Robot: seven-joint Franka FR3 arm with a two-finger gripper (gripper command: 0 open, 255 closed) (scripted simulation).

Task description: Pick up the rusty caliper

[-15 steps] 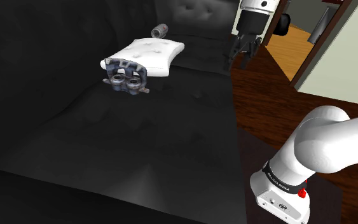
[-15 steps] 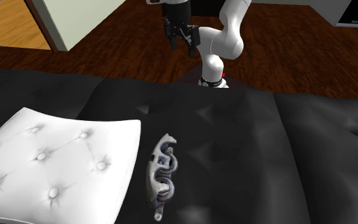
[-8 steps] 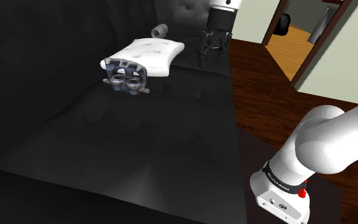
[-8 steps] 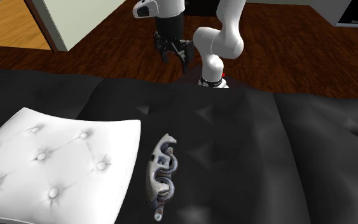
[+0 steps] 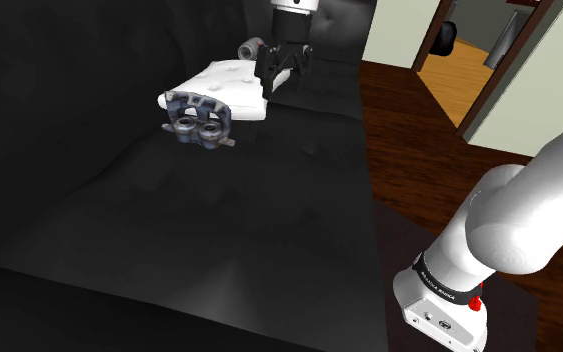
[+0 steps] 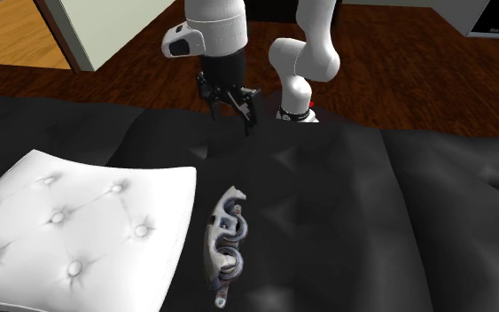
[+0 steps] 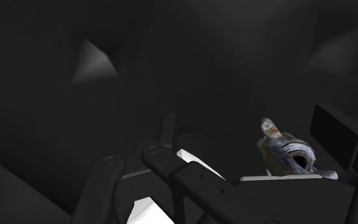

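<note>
A grey caliper (image 5: 200, 117) lies on a black tufted sofa (image 5: 219, 230), just beside the edge of a white cushion (image 5: 237, 84). The black gripper (image 5: 277, 82) hangs above the sofa, apart from the caliper. Its fingers are spread and hold nothing.

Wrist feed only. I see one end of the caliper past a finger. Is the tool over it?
Observer: No. In the shoulder view the tool hangs by the white cushion at its right end; the caliper is at its left end.
Operator: Caliper on the cushion?
Observer: No. The second exterior view shows it on the black couch, beside the cushion.
Operator: Anything else nearby?
Observer: A small grey cylinder behind the cushion.
</note>
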